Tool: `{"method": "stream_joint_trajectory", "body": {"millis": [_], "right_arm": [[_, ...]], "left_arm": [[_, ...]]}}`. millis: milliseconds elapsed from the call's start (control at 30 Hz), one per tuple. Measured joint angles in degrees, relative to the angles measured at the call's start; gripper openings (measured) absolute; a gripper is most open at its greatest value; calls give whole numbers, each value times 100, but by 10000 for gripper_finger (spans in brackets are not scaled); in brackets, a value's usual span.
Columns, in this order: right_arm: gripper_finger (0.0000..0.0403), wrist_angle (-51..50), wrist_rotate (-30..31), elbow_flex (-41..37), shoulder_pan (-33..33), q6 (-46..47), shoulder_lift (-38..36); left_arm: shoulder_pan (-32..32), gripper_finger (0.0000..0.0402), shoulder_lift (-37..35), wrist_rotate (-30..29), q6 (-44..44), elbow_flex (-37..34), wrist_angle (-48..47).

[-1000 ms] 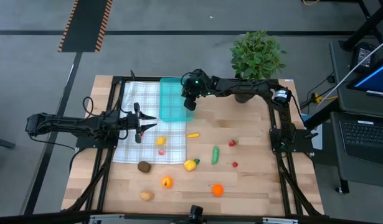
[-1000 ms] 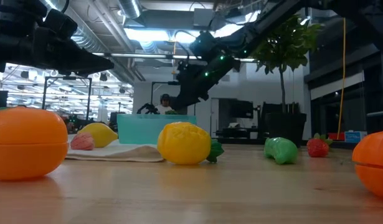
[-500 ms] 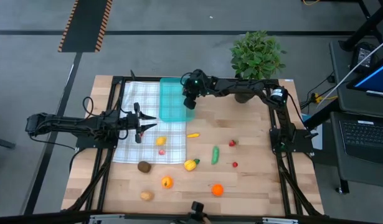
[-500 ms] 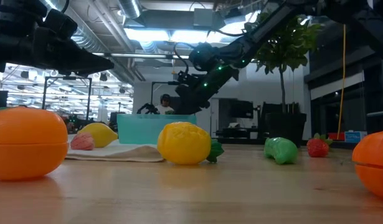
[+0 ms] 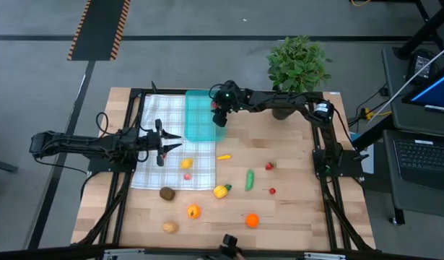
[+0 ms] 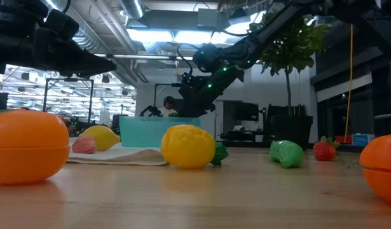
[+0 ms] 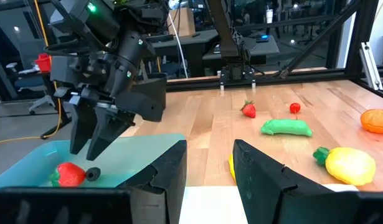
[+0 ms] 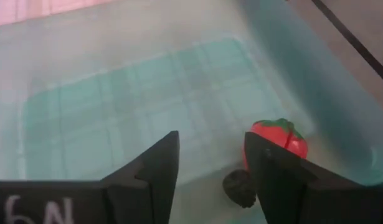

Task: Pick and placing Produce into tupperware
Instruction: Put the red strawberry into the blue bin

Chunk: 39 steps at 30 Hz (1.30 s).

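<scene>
One tomato [image 8: 277, 139] lies in our tupperware [image 5: 200, 123] | right gripper [image 5: 219, 119] released above it | left gripper [image 5: 162, 146] empty, part-open over cloth [image 5: 153, 119] | next: draw right gripper back.

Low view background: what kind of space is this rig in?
Probably an open lab or workshop rather than a home. The low view shows exposed ceiling ducting and strip lights; the high view shows a bare grey floor with hazard-striped tape and a laptop on a stand beside the wooden table.
</scene>
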Motion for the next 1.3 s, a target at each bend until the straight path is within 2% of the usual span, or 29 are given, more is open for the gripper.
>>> {"method": "stream_joint_trajectory", "body": {"millis": [167,333,500,800,1100,1300], "right_arm": [[185,-688,-555,28,4,-408,-332],[185,-453,-1134,-281,44,-427,-699],[186,552,-1155,-1235,71,-406,-1292],[186,2480,-1165,-3349,201,-415,-2990],[186,2716,-1106,-5217,240,-413,-5023],[186,2695,-1115,-5867,406,-431,-5997]], "left_arm": [[0,124,1,-3,0,0,0],[0,124,2,-4,-1,0,0],[0,124,2,-2,-4,0,0],[2,124,2,-2,-9,0,2],[2,124,1,-2,-11,0,4],[2,124,2,-1,-33,0,7]]}}
